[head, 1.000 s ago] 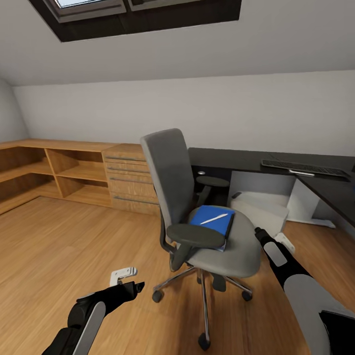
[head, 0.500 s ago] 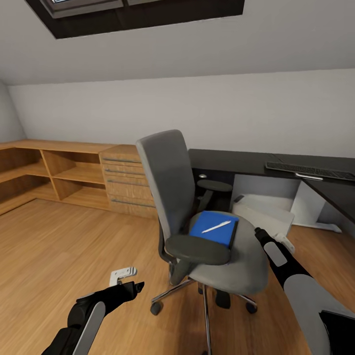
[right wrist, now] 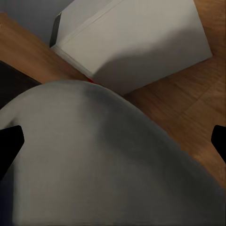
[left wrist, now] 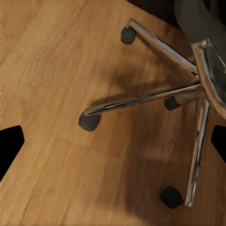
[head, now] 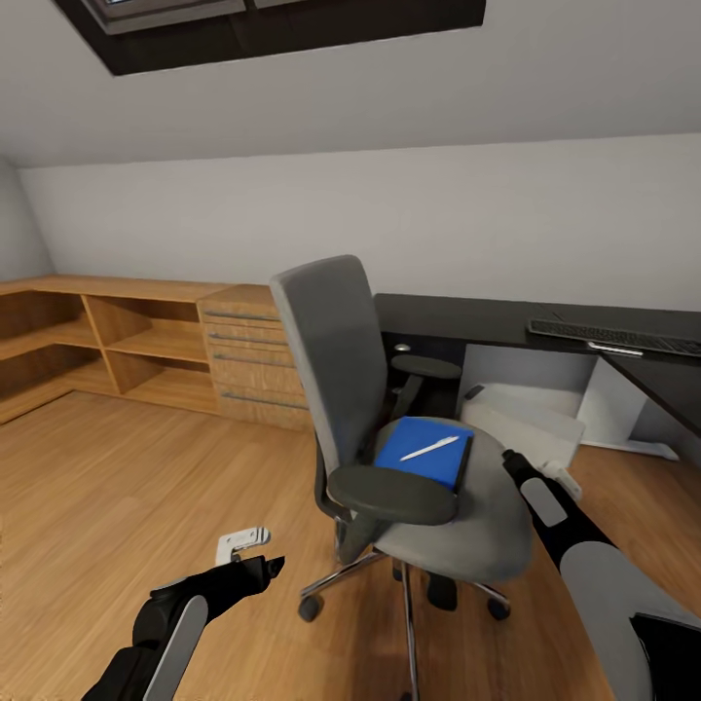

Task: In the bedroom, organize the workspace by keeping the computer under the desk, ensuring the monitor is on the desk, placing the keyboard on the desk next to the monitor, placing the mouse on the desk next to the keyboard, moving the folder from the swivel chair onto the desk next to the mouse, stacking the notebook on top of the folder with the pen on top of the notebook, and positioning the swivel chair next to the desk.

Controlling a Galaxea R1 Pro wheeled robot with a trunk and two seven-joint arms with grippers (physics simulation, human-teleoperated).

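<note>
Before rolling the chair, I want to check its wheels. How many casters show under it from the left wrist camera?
4. One caster is farthest from the camera, one ends the long chrome leg, one sits near the hub, one is nearest. A fifth may be hidden beneath the swivel chair.

Attic bedroom, likely a home office, sloped ceiling with skylight (head: 263,24), black desk (head: 487,316), swivel chair (head: 389,409)

No readable text, label, brand, number or sign was found in any view. The blue folder (head: 425,451) on the swivel chair (head: 389,419) carried a plain cover. The keyboard (head: 615,338), at about 2 o'clock from the chair, was too small for key legends. The white computer (right wrist: 136,42) case was unmarked.
</note>
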